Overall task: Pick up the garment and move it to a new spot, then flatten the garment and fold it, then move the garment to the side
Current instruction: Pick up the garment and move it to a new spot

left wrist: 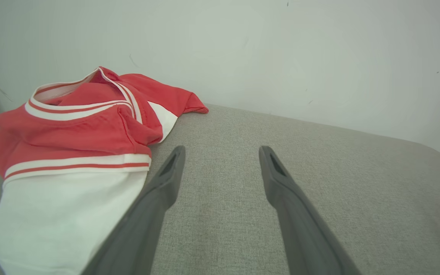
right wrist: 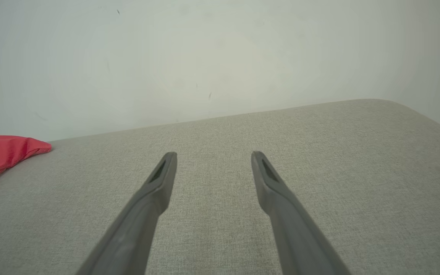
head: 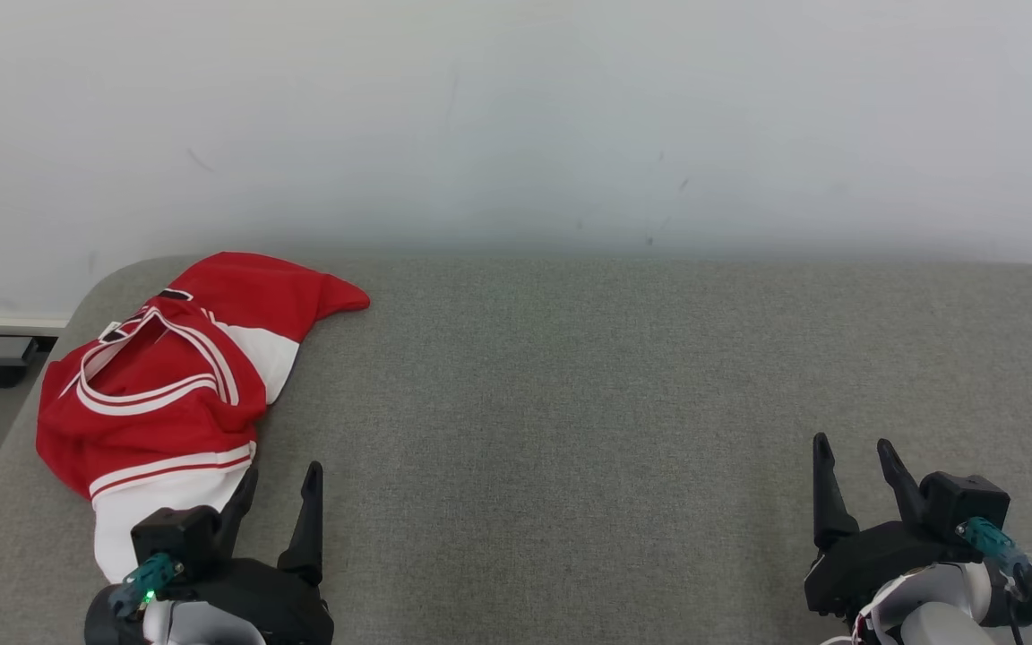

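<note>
A crumpled red and white garment (head: 158, 394) with striped trim lies at the far left of the grey padded table (head: 570, 403). My left gripper (head: 283, 479) stands open at the near left, its tips just right of the garment's white lower part, with nothing between the fingers. In the left wrist view the garment (left wrist: 75, 145) lies left of the open left gripper (left wrist: 222, 151). My right gripper (head: 855, 448) is open at the near right, far from the cloth. The right wrist view has the open right gripper (right wrist: 213, 154) over bare fabric and a red corner of the garment (right wrist: 2, 151) at the left edge.
A pale wall (head: 516, 116) rises right behind the table's far edge. The table's rounded left corner drops to the floor, where a dark caster (head: 1, 374) and a rail show. Bare grey surface stretches from the garment to the right side.
</note>
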Available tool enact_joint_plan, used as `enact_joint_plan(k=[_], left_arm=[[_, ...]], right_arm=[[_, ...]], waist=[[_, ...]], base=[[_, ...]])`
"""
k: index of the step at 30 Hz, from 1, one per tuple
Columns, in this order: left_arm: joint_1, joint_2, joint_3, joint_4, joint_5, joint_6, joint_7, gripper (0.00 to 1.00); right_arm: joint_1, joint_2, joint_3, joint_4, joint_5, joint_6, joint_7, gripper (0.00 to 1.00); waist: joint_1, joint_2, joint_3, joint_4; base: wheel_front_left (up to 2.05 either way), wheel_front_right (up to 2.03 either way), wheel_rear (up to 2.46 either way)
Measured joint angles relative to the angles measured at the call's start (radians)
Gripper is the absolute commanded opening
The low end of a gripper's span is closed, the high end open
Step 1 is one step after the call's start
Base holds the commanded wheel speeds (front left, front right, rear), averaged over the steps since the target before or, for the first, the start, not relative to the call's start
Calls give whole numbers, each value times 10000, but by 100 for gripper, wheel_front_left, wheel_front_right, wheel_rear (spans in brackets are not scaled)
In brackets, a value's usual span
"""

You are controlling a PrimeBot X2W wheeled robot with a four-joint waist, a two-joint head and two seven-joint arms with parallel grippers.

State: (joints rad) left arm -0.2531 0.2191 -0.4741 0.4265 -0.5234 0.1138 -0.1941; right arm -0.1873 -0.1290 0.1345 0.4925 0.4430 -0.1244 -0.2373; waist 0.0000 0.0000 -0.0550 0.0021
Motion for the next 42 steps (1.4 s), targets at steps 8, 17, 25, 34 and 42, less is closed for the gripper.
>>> enact_joint_plan(k=[8,17,25,34,42], left_arm=[[-256,-81,-190,-42,88,2,192,100],[-267,-151,-253,-10,134,4,366,100],[-270,-138,-291,4,207,4,445,100],[-244,31,-205,0,209,8,541,100],[-251,96,-201,-2,182,-12,788,100]], right_arm=[[267,-6,-347,-176,-146,0,96,100],[363,15,-477,-456,-320,0,268,100],[375,165,-431,-702,-401,0,443,100],[343,337,-219,-769,-508,0,671,100],[356,407,-52,-1072,-594,0,857,100]], waist=[[0,0,13,187],[0,0,19,978],[0,0,10,1932],[0,0,-9,2914],[0,0,17,2948]], base=[[0,0,0],[0,0,0],[0,0,0],[0,0,0],[0,0,0]])
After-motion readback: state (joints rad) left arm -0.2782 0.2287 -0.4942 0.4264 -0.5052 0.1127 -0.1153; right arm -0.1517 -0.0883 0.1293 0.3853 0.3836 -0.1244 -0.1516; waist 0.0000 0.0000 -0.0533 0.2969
